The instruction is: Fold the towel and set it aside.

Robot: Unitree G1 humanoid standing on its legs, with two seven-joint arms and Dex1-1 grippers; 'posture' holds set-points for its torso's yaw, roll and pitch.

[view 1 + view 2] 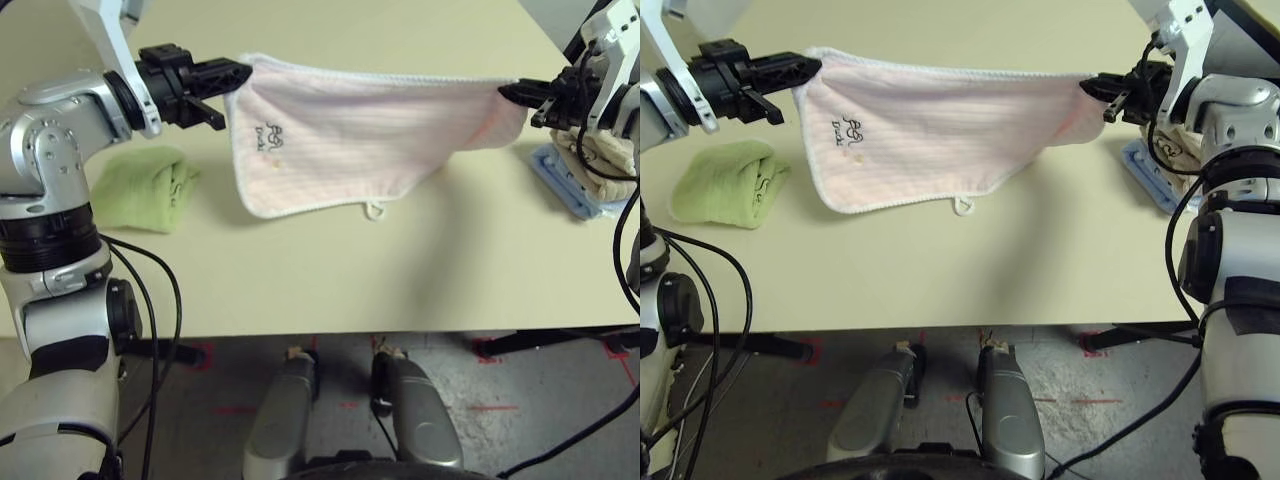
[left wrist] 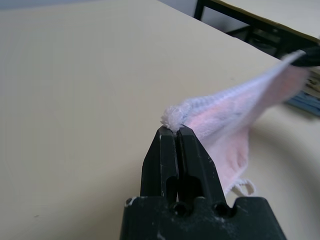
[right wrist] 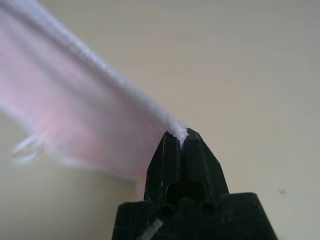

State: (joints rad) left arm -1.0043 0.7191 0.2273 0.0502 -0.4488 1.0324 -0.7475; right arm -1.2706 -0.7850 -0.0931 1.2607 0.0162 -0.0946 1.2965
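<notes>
Towel (image 1: 350,130): stretched above table (image 1: 300,280), left gripper (image 1: 243,69) and right gripper (image 1: 508,93) each pinching a corner. Risk: over-tension pulls a corner free.

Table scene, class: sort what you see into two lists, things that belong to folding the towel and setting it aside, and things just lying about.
Belongs to the job:
- pink towel, held stretched above the table
- left end effector, shut on one corner
- right end effector, shut on the other corner

Just lying about:
- folded green towel
- beige and blue towel stack
</notes>
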